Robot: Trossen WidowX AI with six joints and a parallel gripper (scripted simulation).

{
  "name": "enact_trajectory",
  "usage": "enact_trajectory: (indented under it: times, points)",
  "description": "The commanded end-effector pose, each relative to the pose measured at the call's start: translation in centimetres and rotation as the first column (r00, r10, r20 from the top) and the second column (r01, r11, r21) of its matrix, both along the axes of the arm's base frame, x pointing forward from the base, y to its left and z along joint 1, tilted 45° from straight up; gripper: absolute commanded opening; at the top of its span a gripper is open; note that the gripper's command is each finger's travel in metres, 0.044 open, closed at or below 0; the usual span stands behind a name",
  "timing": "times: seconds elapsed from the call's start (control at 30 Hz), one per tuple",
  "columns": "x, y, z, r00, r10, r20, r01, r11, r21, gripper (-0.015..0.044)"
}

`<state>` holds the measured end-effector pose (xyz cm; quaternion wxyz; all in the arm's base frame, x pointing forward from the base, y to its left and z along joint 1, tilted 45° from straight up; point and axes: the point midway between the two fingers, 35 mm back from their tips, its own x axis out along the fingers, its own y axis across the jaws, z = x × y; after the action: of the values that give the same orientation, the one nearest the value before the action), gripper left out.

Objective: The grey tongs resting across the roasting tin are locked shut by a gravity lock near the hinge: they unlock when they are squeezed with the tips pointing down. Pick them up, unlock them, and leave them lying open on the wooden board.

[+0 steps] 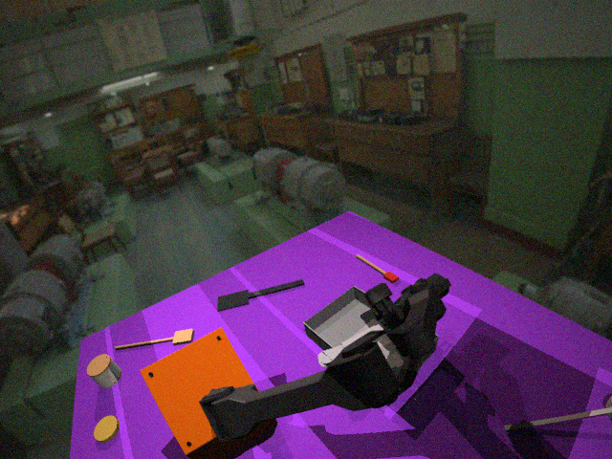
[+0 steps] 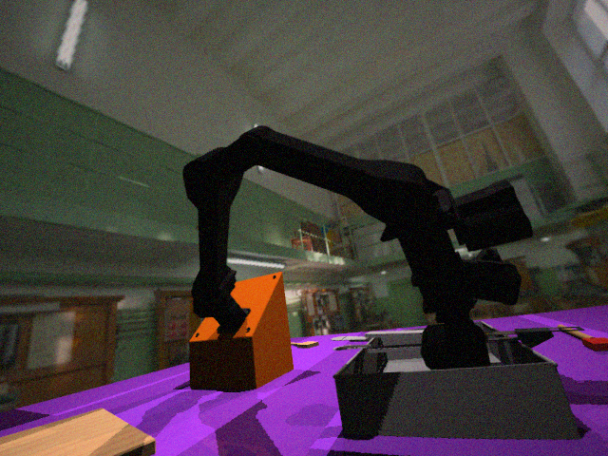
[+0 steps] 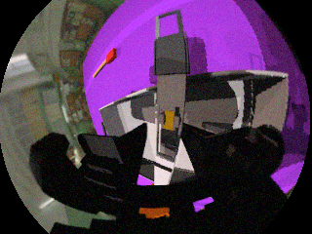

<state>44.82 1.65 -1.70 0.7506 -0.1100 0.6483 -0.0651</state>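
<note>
The gripper [image 1: 382, 340] [image 2: 456, 360] [image 3: 163, 125] is lowered over the roasting tin [image 1: 330, 307] [image 2: 481, 402] [image 3: 273, 97], fingers partly spread astride the tongs [image 1: 328, 357] [image 2: 392, 332] [image 3: 172, 88]; grasp cannot be determined. The tongs lie across the tin, loop end at 12 o'clock in the wrist view. In the exterior view, the wooden board [image 2: 78, 434] lies between 7 and 8 o'clock.

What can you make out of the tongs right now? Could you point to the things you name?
The tongs [image 1: 324, 357] [image 2: 392, 332] [image 3: 171, 90] are grey and metallic-looking, long and narrow, with a wire-like loop beyond a dark grey block at one end, a small yellow-orange piece partway along and a pale opposite end. They lie across the roasting tin [image 1: 316, 337] [image 2: 471, 407] [image 3: 273, 99], arms looking closed together. The gripper's [image 1: 387, 340] [image 2: 456, 360] [image 3: 165, 126] fingers are either side; I can't tell whether they touch. The lock's state isn't discernible.
</note>
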Motion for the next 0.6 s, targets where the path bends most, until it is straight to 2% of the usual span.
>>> enact_trajectory:
  times: [0.0,0.07,0.37,0.57]
  points:
    - [0.00,0.00,0.01,1.000,0.000,0.000,0.000,1.000,0.000,0.0155]
    - [0.00,0.00,0.01,1.000,0.000,0.000,0.000,1.000,0.000,0.0103]
    - [0.00,0.00,0.01,1.000,0.000,0.000,0.000,1.000,0.000,0.0043]
    - [-0.01,0.23,0.23,1.000,0.000,0.000,0.000,1.000,0.000,-0.0115]
